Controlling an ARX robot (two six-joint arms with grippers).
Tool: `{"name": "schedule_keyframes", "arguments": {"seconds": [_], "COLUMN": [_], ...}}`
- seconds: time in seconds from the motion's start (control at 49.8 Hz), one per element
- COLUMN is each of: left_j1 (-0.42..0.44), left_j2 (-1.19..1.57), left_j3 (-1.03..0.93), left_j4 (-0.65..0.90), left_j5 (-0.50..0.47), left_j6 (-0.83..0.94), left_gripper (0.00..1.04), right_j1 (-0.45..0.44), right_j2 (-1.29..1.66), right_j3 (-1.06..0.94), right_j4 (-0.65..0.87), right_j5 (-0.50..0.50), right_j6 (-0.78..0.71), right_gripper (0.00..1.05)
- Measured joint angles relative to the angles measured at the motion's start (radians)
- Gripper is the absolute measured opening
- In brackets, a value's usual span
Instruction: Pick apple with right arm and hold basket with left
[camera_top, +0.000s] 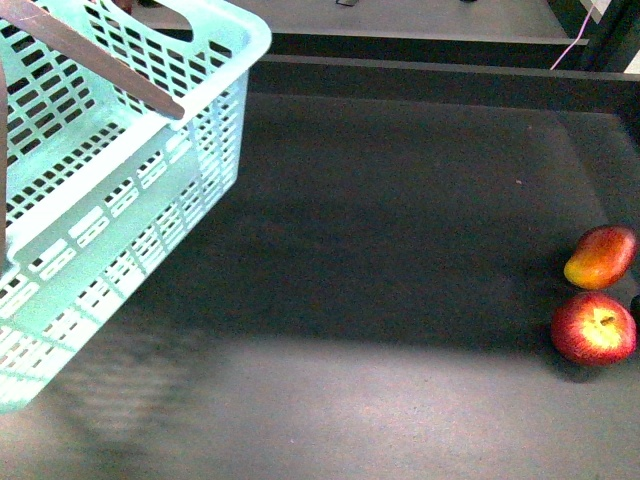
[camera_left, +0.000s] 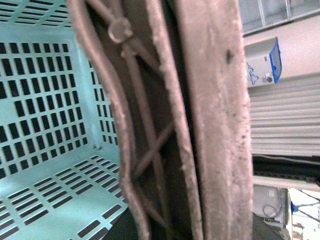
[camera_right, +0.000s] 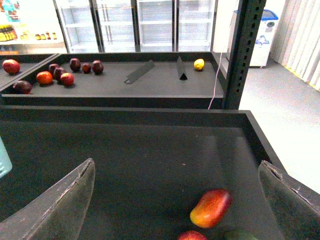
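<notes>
Right wrist view crops the apple (camera_right: 192, 236); front view crops the basket (camera_top: 130, 215).

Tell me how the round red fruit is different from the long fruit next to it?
The apple is round; the mango-like fruit is longer and oval. The apple is deep red with a yellowish stem dimple facing up; the mango-like fruit fades from red to orange-yellow. The apple sits nearer the robot, the mango-like fruit just behind it. Both rest on the dark shelf, close together at the right.
</notes>
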Motion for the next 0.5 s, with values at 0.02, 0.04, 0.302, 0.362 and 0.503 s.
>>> {"name": "schedule_keyframes", "arguments": {"seconds": [0.02,0.04,0.302,0.362,0.503], "left_j1": [-0.019,-0.033,-0.212,-0.25,-0.34], "left_j2": [-0.019,-0.031,-0.096,-0.095,-0.066], "left_j3": [-0.003,-0.003,-0.002,0.001,0.04], "left_j4": [-0.012,-0.019,-0.094,-0.103,-0.103], "left_j5": [0.0,-0.001,-0.011,-0.011,-0.023], "left_j6": [0.003,0.005,0.039,0.039,0.058], "left_gripper": [0.15,0.15,0.15,0.15,0.15], "right_j1": [0.0,0.0,0.0,0.0,0.0], "right_j2": [0.0,0.0,0.0,0.0,0.0], "right_j3": [0.0,0.0,0.0,0.0,0.0], "right_j4": [0.0,0.0,0.0,0.0,0.0], "right_j5": [0.0,0.0,0.0,0.0,0.0], "right_j6": [0.0,0.0,0.0,0.0,0.0], "right_gripper": [0.96,0.96,0.96,0.96,0.96]}}
